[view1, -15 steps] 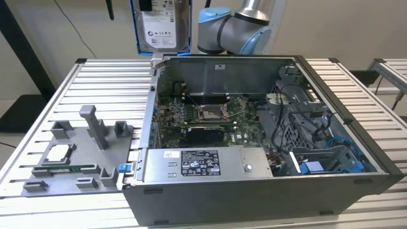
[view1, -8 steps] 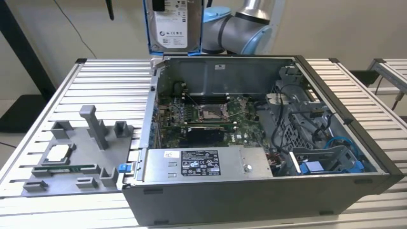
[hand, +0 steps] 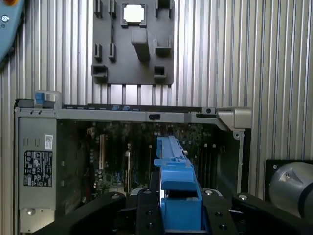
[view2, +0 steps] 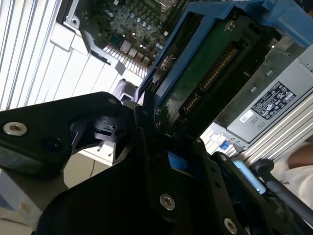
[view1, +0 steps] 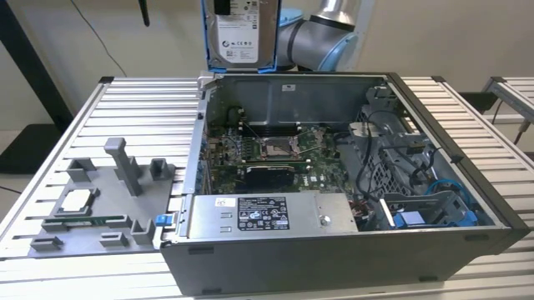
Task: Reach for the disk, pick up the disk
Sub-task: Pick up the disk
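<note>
One slatted metal table (view1: 142, 106) carries everything, and on it lies the open computer case (view1: 334, 265), its motherboard (view1: 276, 147) facing up. Beside the case, toward the exterior view's left, sits a grey fixture tray (view1: 117, 206). Inside the case, along its near wall, lies the power supply (view1: 267, 215). Smaller than these is the disk (view1: 242, 31), and it is the item that matters here. It hangs clear of the case, above the rear wall, standing upright in the exterior view with its label facing the camera and its blue caddy framing both long edges. My arm (view1: 326, 34) shows just behind it. In the first wrist view the disk (hand: 173, 166) appears edge-on, its long axis running straight out from my claw (hand: 180, 200) toward the open case beyond. No gap separates the two: the second wrist view shows my black fingers (view2: 146, 142) closed tight on the caddy at one end of the disk (view2: 210, 63), whose green circuit side faces that camera. I judge the pick-up done, as nothing else supports the disk. Smallest of all, a square silver CPU chip (view1: 75, 200) rests on the tray, well apart from my claw.
</note>
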Robot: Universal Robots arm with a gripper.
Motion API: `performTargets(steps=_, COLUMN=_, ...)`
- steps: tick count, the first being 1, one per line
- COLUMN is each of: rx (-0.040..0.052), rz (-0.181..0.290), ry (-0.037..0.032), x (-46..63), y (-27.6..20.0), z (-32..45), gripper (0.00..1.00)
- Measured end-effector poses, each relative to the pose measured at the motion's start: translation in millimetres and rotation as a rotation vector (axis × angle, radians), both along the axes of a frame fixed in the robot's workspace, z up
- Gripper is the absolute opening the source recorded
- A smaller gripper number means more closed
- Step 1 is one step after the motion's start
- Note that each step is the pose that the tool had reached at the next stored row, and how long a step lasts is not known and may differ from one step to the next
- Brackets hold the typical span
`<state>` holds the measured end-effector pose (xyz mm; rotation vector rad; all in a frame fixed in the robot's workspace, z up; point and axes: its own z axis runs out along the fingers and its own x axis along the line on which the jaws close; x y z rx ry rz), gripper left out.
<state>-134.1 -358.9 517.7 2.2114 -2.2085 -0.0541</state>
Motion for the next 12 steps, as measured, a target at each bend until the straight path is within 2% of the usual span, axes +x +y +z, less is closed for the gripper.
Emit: performTargets(steps=12, rx=0.0, rz=0.0, ry=0.0005, x=31.3, y=0.0, z=0.0, gripper=0.0)
